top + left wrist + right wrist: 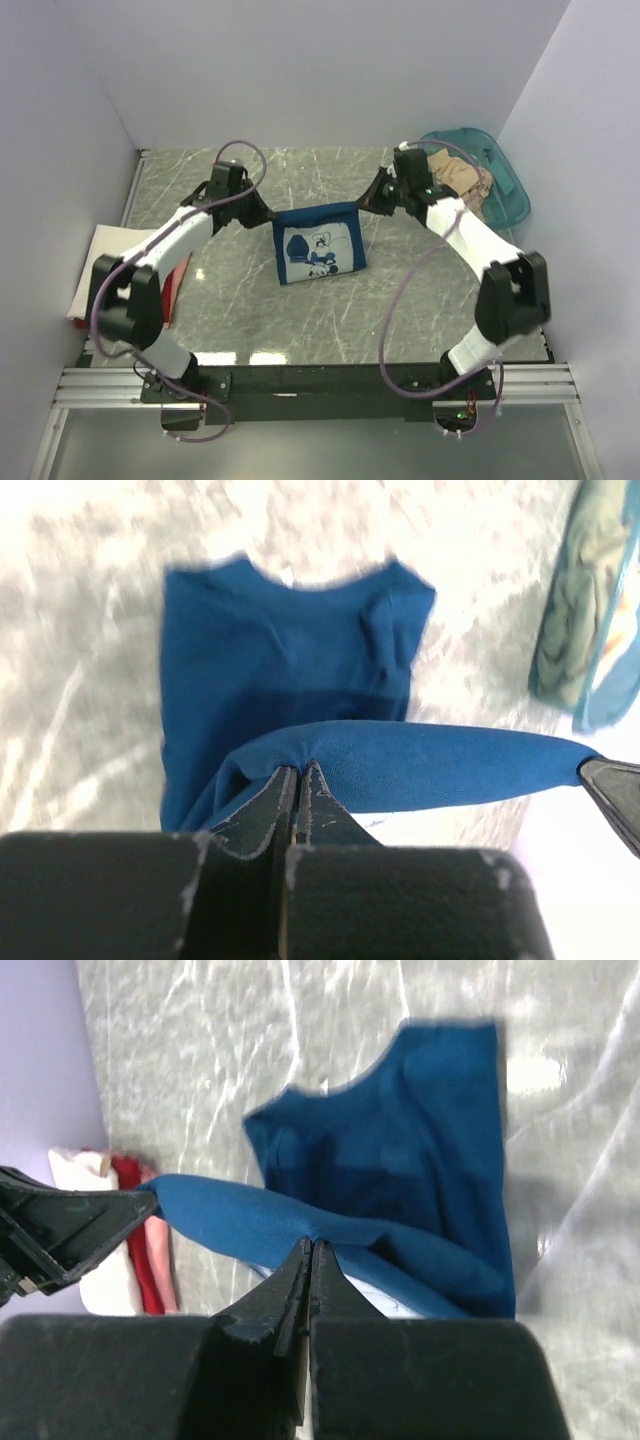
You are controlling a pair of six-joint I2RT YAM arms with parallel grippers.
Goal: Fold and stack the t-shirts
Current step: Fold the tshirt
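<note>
Your left gripper (298, 772) and right gripper (311, 1250) each pinched tight on a top corner of the navy t-shirt (318, 245), its edge stretched between them, shirt left of the teal tub (512, 190), tan t-shirt (455, 175) inside that tub

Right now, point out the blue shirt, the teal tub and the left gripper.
blue shirt (318, 245), top view, printed front.
teal tub (512, 195), top view, right wall.
left gripper (299, 775), left wrist view, between fingertips shut on the shirt.
</note>
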